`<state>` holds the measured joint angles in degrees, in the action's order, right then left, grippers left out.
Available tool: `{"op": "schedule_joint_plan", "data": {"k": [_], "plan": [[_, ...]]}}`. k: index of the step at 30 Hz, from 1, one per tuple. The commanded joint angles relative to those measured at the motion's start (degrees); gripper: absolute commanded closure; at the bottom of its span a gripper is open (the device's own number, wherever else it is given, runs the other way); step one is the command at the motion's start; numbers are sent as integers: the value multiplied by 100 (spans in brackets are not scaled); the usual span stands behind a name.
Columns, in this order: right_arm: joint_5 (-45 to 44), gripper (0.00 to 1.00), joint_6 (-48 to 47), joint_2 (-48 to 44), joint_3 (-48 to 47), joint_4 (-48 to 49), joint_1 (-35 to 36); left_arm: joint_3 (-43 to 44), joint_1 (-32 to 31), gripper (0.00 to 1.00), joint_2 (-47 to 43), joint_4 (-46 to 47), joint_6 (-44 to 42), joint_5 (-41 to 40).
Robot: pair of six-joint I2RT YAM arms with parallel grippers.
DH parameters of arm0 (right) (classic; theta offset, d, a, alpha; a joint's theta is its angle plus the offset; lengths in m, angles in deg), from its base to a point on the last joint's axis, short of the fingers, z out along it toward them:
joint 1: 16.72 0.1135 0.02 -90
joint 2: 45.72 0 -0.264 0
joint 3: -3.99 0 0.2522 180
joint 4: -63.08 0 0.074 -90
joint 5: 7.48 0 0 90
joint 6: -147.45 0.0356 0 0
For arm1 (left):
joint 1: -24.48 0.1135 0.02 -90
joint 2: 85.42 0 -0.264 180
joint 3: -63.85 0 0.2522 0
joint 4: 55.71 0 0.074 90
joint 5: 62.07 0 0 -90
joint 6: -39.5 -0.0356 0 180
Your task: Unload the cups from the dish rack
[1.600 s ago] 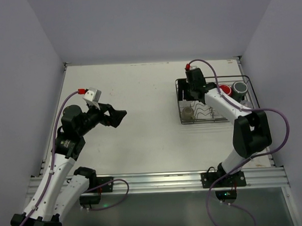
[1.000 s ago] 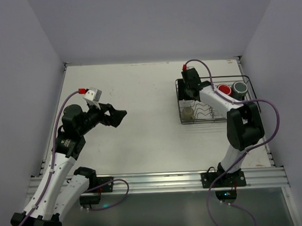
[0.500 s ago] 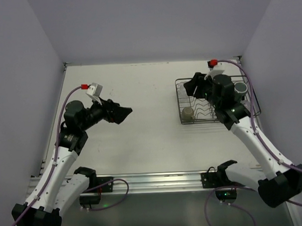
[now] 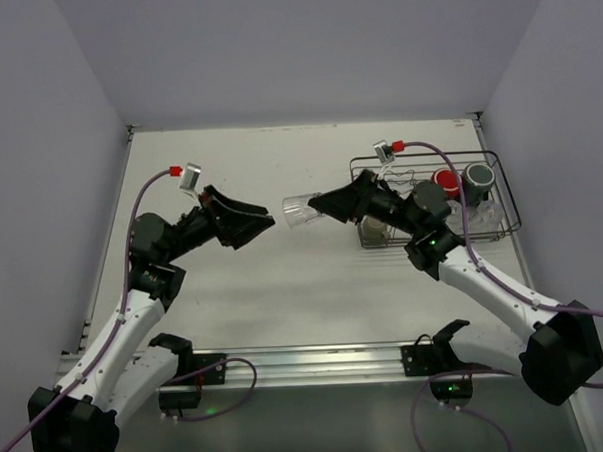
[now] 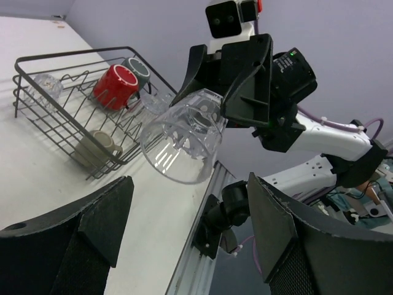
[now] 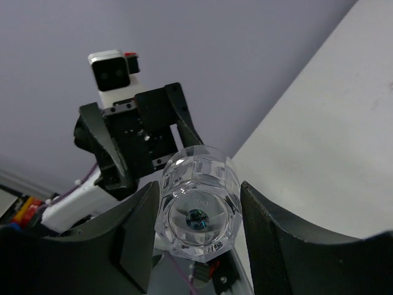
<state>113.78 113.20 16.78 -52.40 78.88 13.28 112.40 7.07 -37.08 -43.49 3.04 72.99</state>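
While the right gripper (image 4: pixel 321 207) stretches from the dish rack (image 4: pixel 459 155) toward the middle of the top view, it is clamped on a clear tumbler (image 4: pixel 299 211), carried on its side in the air. That tumbler is outside the rack, to its left and above the table (image 4: pixel 285 307), resting on nothing. The left gripper (image 4: pixel 257 230) faces it from centre-left with its jaws spread wide and nothing between them. In the left wrist view its fingers (image 5: pixel 73 233) sit at the bottom corners of the frame, and the tumbler hangs just beyond them at centre, near but apart.

By my reading the job is at an early stage. One cup is lifted out and seems to be offered across to the other arm — a handover not yet made. I see no cup standing on the table outside the rack.

Left in the rack, at the upper right of the top view, are the red cup (image 4: pixel 448 180), the dark grey cup (image 4: pixel 478 176) beside it, and the olive-tan mug (image 4: pixel 379 228) at the lower-left corner of the basket. The left wrist view adds a see-through cup (image 5: pixel 44 86) in the rack's corner at upper left, and what looks like another just right of the red one. So most of the unloading is yet to do — five cups or so, as far as I can tell.
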Motion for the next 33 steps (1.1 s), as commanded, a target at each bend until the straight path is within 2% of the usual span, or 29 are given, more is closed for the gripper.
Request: {"op": "schedule_joint_plan", "data": {"k": [1,3,10,15,18,19,20,21,22,23,25,26,27,28,29,30,31,33], "plan": [[424,86,744,332,-114,1471,216,-7,-69,20,9,399,455,205],[389,86,780,560,-175,1509,366,-33,-78,21,53,399,465,223],[362,86,885,1263,-447,1719,621,-95,-96,39,62,470,465,179],[565,86,1333,1739,-553,2431,692,-139,-105,40,237,540,482,223],[486,86,1351,1932,-606,2493,709,-156,-105,56,238,575,465,179],[468,86,1360,1967,-606,2493,709,-156,-105,70,229,566,438,118],[468,85,1369,2055,-615,2510,718,-121,-105,78,203,436,395,56],[477,82,1404,2082,-606,2545,709,-78,-105,94,185,313,220,-31],[486,75,1404,2082,-580,2589,718,62,-105,100,124,103,79,-258],[460,54,1395,2073,-545,2581,718,150,-105,100,97,-413,-114,-417],[320,28,1238,1898,-369,2459,683,614,-96,100,88,-1108,-834,-1189],[293,9,1150,1810,-316,2362,665,826,-96,100,140,-1974,-1149,-1514],[249,3,966,1627,-211,2213,639,1063,-96,100,219,-2348,-1414,-1900],[205,1,869,1521,-158,1829,578,1292,-96,100,342,-2804,-1938,-2722],[74,1,572,1398,-62,1608,551,1842,-87,100,700,-3653,-2161,-3148],[-23,1,351,1127,-44,1292,542,2109,-87,100,886,-3940,-2555,-3587],[-155,1,106,985,-52,454,542,2572,-87,100,1323,-4169,-2724,-4366],[-655,1,-825,738,-262,-595,551,3058,-26,100,1852,-4863,-3136,-5022]]}}
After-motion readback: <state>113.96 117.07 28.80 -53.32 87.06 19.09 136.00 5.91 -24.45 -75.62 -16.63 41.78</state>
